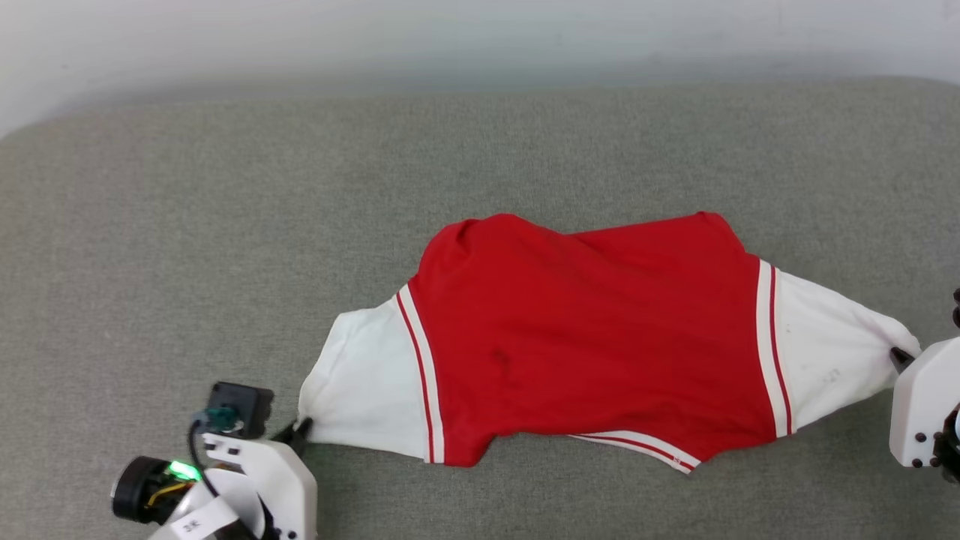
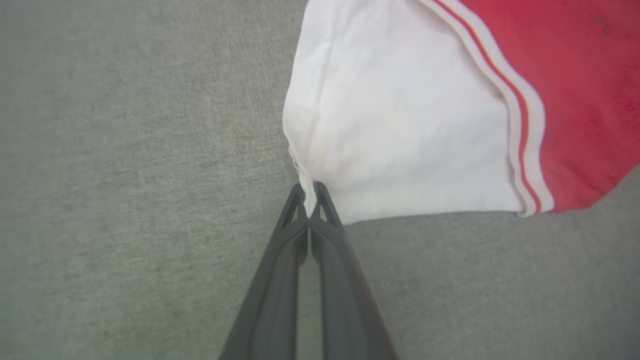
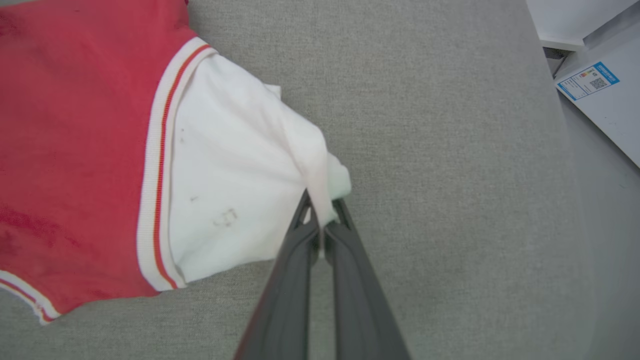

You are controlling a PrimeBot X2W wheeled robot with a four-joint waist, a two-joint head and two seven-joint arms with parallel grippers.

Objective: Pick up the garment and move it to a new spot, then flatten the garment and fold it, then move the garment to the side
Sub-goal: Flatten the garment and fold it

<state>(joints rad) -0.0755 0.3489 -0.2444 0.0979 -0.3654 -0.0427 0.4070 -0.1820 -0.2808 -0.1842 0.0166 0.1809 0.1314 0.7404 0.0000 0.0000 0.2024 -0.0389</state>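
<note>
The garment (image 1: 592, 337) is a red T-shirt with white sleeves and red-and-white striped trim, lying spread sideways on the grey surface (image 1: 480, 150). My left gripper (image 1: 301, 429) sits at the lower left, shut on the near corner of the left white sleeve (image 1: 367, 382). In the left wrist view the left gripper (image 2: 310, 192) pinches the hem corner of that sleeve (image 2: 400, 125). My right gripper (image 1: 900, 355) at the right edge is shut on the tip of the right white sleeve (image 1: 832, 360). The right wrist view shows the right gripper (image 3: 322, 210) with bunched white cloth of the sleeve (image 3: 235, 190) between its fingers.
The grey fabric surface runs wide around the shirt, with a pale wall (image 1: 480, 37) behind its far edge. In the right wrist view the surface's edge (image 3: 560, 150) lies to the right, and beyond it stands a white panel with a blue label (image 3: 590, 80).
</note>
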